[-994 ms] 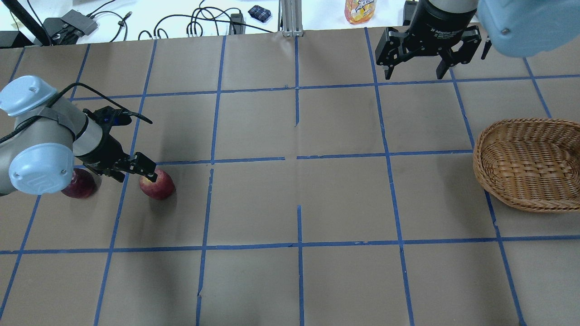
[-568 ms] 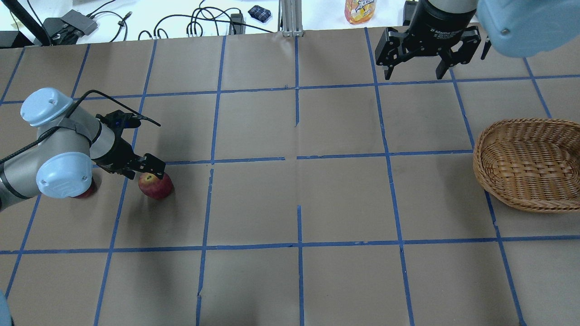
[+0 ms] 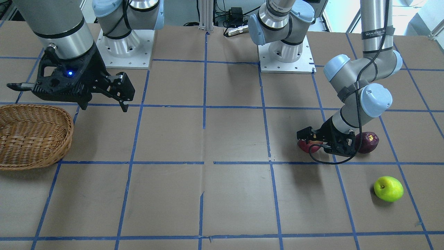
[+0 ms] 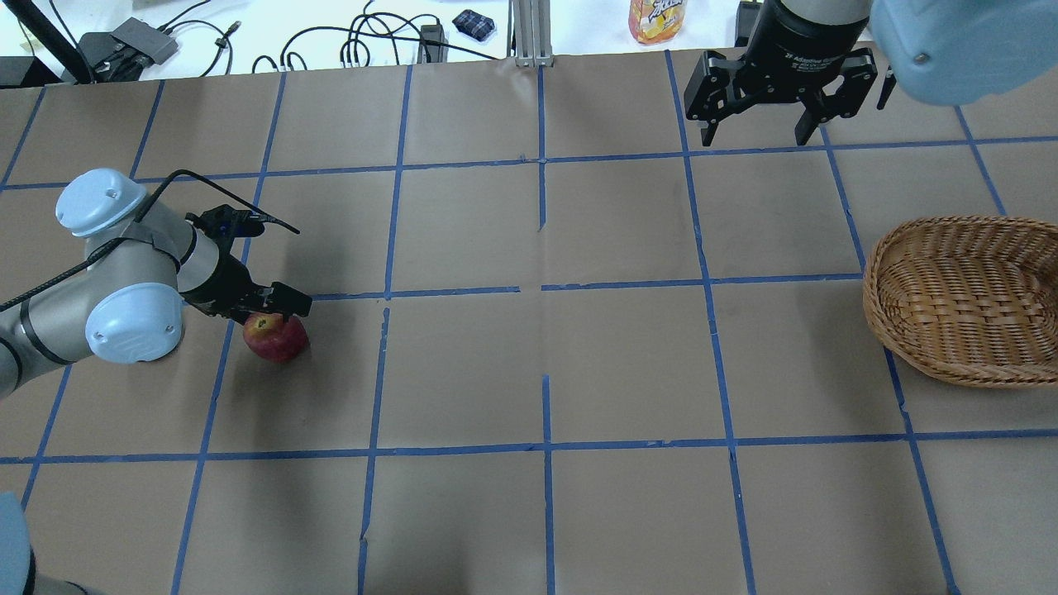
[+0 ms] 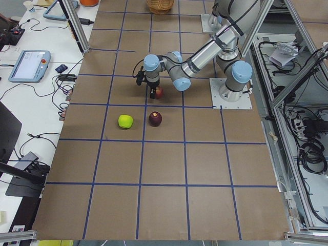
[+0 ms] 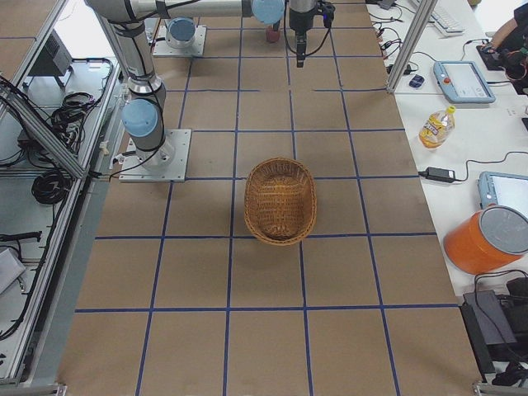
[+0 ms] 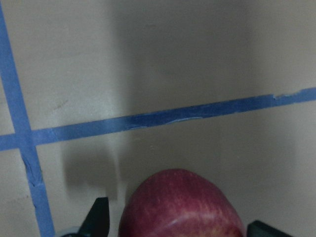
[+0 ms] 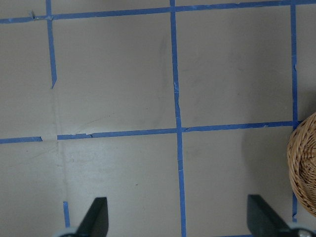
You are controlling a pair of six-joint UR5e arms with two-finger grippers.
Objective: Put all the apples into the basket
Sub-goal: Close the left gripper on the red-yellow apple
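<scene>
Overhead view, starting at the far left: the left claw (image 4: 264, 311) comes in low and pointing almost straight down, fingers apart, straddling the red apple (image 4: 277, 339) on the brown paper (image 4: 463, 372). The left wrist camera backs that up. There is a fingertip on either side of the fruit and a sliver of paper showing beside one of them, so nothing is clamped yet. That low, upright posture makes sense to me: it puts the fingers level with the widest part of a round thing that would roll if nudged from one side. The red apple sits squarely between the fingers, set for a squeeze.

The other two fruit are hidden from overhead, so over to the front-facing camera. The dark apple (image 3: 367, 142) rests just beside the claw's body, apart from the red one. The green apple (image 3: 388, 188) lies farther out, on its own.

Moving right in the overhead view, the right claw (image 4: 754, 136) hovers above the far side of the table, fingers wide apart, holding nothing. My read is that it waits out of the way.

Far right in that view is the basket (image 4: 876, 256) with no fruit in it, well apart from all three apples. By my count that is none of three delivered, with a long carry across the table ahead.
</scene>
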